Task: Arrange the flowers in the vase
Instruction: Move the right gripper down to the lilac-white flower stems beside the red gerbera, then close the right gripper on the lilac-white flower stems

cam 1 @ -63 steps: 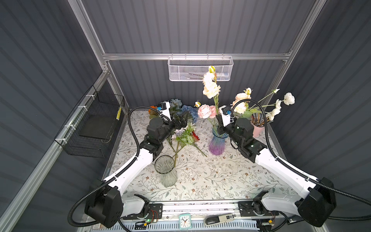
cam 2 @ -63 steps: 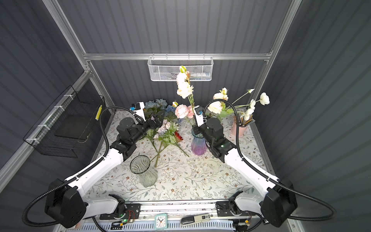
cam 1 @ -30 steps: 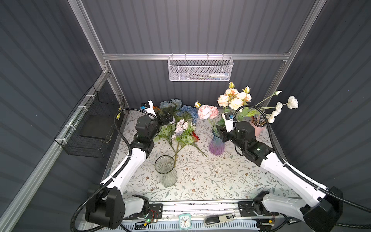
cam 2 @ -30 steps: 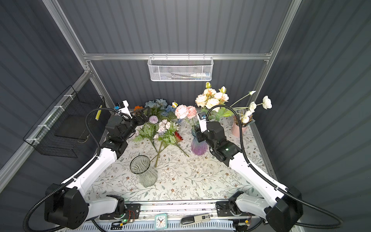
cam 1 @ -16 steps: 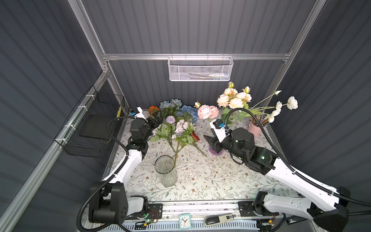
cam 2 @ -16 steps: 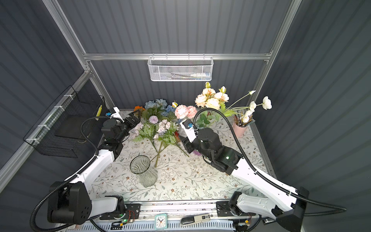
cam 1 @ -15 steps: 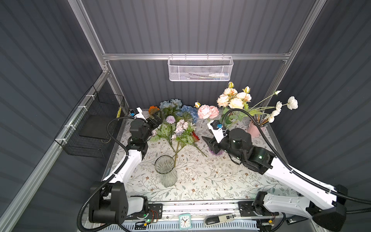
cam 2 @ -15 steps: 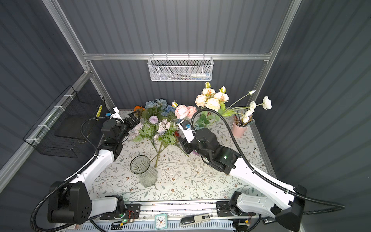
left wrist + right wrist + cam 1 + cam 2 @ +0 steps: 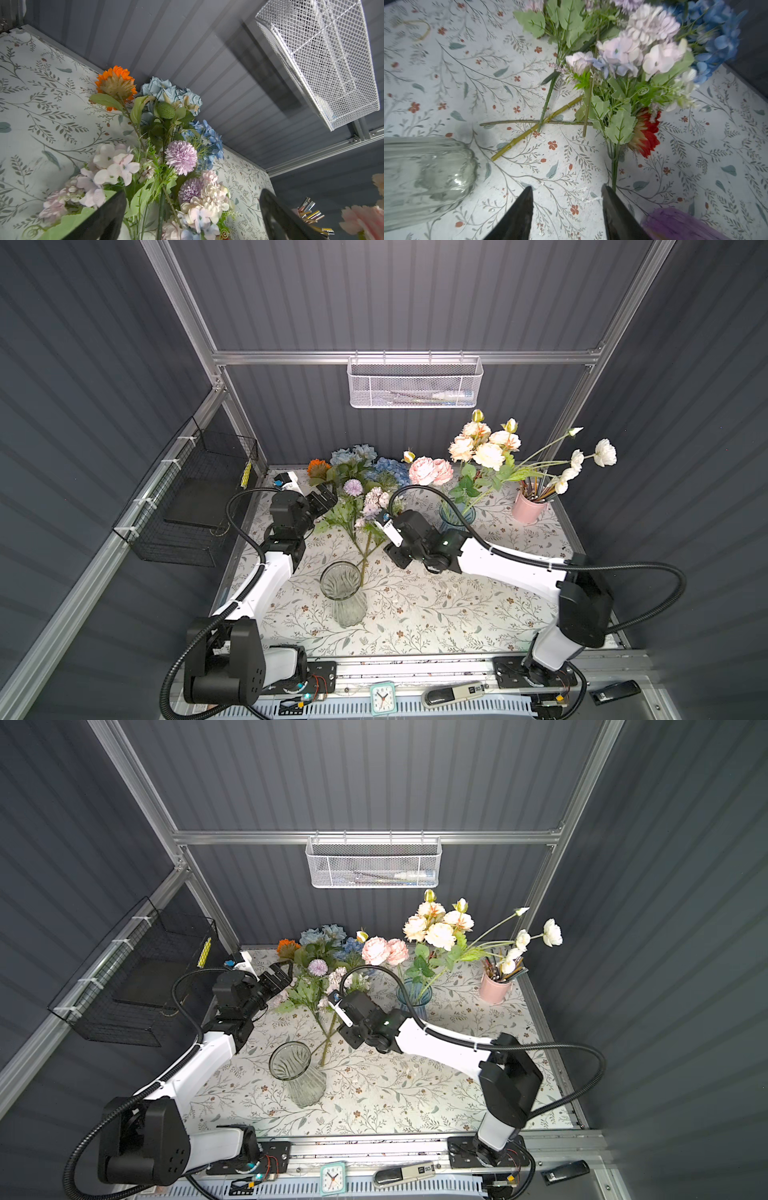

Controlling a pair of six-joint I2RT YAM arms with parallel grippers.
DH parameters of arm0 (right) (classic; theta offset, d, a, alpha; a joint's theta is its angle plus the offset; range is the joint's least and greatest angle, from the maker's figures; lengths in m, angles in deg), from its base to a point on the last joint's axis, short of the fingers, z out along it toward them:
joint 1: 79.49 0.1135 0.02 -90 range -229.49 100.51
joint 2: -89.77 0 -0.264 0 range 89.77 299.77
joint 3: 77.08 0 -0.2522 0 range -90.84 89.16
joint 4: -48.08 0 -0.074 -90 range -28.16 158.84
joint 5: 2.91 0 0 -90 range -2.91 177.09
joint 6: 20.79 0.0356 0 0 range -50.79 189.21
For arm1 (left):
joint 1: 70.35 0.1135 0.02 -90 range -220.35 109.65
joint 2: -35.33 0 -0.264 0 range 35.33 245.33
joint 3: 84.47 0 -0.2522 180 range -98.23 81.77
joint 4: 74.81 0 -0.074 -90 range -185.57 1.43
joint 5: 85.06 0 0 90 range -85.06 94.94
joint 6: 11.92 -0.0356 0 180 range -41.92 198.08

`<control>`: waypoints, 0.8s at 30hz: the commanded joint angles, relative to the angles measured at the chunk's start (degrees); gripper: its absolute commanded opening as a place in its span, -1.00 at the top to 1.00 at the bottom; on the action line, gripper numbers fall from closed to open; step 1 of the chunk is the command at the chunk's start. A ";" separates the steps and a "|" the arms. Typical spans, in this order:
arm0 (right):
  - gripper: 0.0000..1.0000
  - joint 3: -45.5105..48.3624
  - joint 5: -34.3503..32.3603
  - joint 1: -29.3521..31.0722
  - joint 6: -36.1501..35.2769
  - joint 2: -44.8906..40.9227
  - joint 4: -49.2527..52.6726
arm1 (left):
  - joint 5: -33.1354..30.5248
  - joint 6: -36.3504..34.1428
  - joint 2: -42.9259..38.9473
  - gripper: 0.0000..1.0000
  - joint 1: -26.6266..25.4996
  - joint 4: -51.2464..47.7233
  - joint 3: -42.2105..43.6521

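— Where are the blooms?
— Loose flowers point(image 9: 368, 506) lie on the cloth point(image 9: 415, 614), eleven o'clock from my right gripper point(image 9: 394, 560), jaws parted, empty.
— Left?
— My left gripper point(image 9: 326, 495) gapes wide, blooms at three o'clock.

I count two glass vases, the clear vase point(image 9: 341, 593) and the blue vase point(image 9: 461, 516), plus one pink cup point(image 9: 527, 508) at the back right corner of the table point(image 9: 415, 614). Two wire baskets: white basket point(image 9: 415, 385), black basket point(image 9: 195, 506). Among the flowers point(image 9: 365, 506) I make out one orange daisy point(image 9: 318, 467), one red daisy point(image 9: 644, 135), two pink peonies point(image 9: 422, 470), two lilac pompoms point(image 9: 180, 156); the rest overlap
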 commanded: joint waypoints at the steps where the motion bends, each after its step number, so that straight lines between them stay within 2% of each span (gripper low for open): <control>1: -0.12 -4.49 -7.77 -0.27 -0.79 6.36 8.95 | 1.41 -3.54 -1.18 -1.00 0.31 -1.24 0.08; 4: -0.15 -8.67 -10.70 -2.10 -0.54 12.04 13.19 | 1.07 -4.48 -0.50 -0.99 0.31 -1.27 0.13; 10: -0.14 -10.45 -5.94 -6.40 2.23 16.77 14.12 | 1.58 -5.79 0.39 -0.99 0.31 -1.58 -0.68; 18: -0.02 -11.23 -3.71 -7.52 1.59 19.76 11.49 | 1.23 -6.16 0.57 -1.00 0.31 -1.76 -0.93; 20: 0.05 -11.67 -3.37 -7.52 1.48 20.25 11.02 | 1.33 -6.14 0.66 -1.00 0.31 -1.93 -1.02; 24: 0.32 -12.38 -1.66 -7.52 1.35 20.39 10.65 | 0.96 -6.28 0.49 -0.99 0.27 -2.12 -1.07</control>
